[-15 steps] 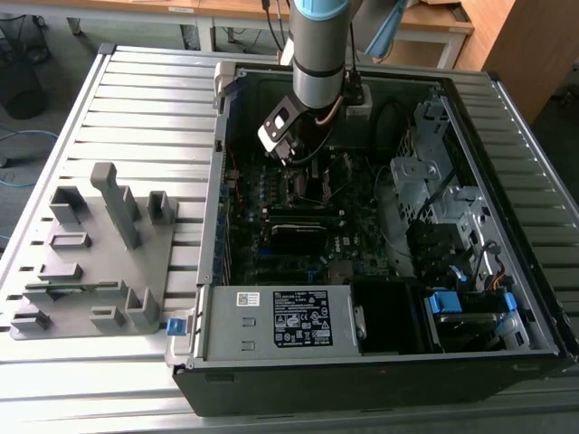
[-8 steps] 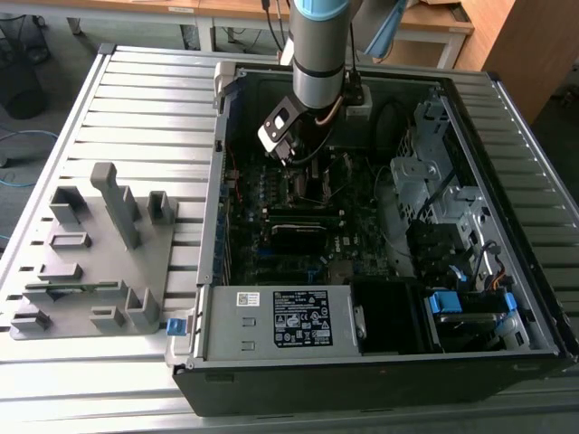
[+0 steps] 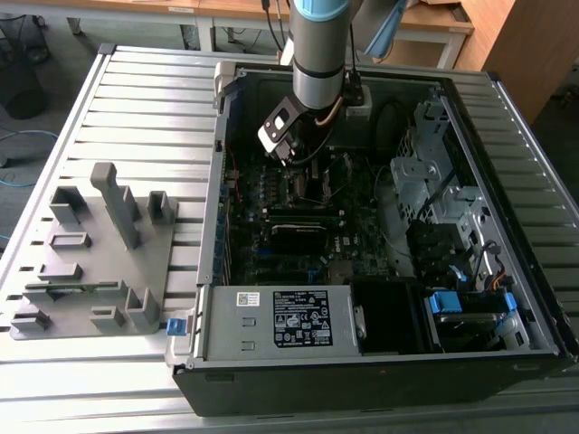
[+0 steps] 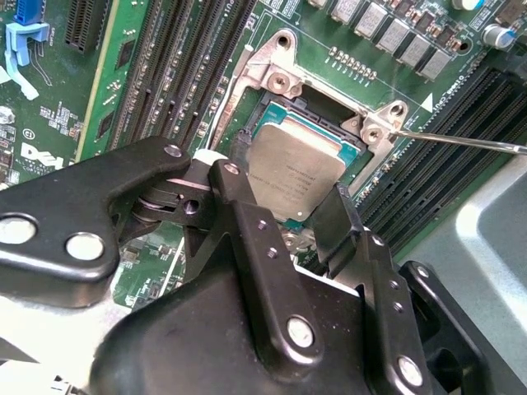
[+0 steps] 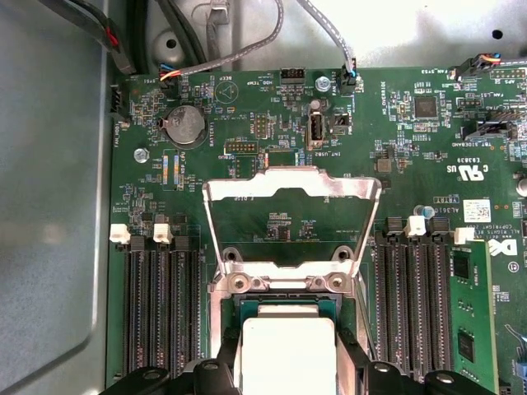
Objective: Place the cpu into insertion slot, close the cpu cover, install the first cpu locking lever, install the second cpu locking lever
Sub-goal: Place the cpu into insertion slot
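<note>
The cpu [image 4: 290,164], a flat square chip with a silver top, sits between my gripper's [image 4: 288,188] two black fingers, which press on its opposite edges. It hangs just over the insertion slot [image 4: 317,113], slightly tilted, and I cannot tell whether it touches the slot. In the first wrist view the cpu [image 5: 286,350] lies between the fingers of the gripper [image 5: 288,355], at the front of the insertion slot [image 5: 284,304]. The cpu cover [image 5: 247,188] stands swung open behind the slot. A thin metal locking lever [image 4: 461,141] sticks out beside the socket. In the exterior view the gripper [image 3: 308,176] reaches down into the case.
The open computer case [image 3: 380,353] lies on a slatted metal table [image 3: 136,99]. A grey holder fixture [image 3: 99,253] stands at the exterior view's left. Long black memory slots [image 5: 156,313] flank the socket on both sides. Cables [image 5: 239,49] run along the board's far edge.
</note>
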You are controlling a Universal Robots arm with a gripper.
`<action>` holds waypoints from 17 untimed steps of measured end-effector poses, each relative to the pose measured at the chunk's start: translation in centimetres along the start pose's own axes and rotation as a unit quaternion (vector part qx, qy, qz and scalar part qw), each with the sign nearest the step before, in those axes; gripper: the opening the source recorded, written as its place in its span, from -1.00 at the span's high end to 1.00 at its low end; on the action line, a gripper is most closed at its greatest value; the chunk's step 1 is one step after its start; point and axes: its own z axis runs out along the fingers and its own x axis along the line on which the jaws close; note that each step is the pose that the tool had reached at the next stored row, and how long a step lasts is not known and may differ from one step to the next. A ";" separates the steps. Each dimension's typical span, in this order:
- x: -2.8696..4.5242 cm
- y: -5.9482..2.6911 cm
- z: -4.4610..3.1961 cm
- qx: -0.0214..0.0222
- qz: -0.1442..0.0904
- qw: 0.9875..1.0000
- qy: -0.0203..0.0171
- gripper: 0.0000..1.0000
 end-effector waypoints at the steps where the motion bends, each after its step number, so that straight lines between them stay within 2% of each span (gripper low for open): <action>1: 0.00 0.00 0.01 0.000 0.000 1.000 0.000 -0.07; 17: 0.00 0.00 0.02 0.000 0.000 1.000 0.000 -0.07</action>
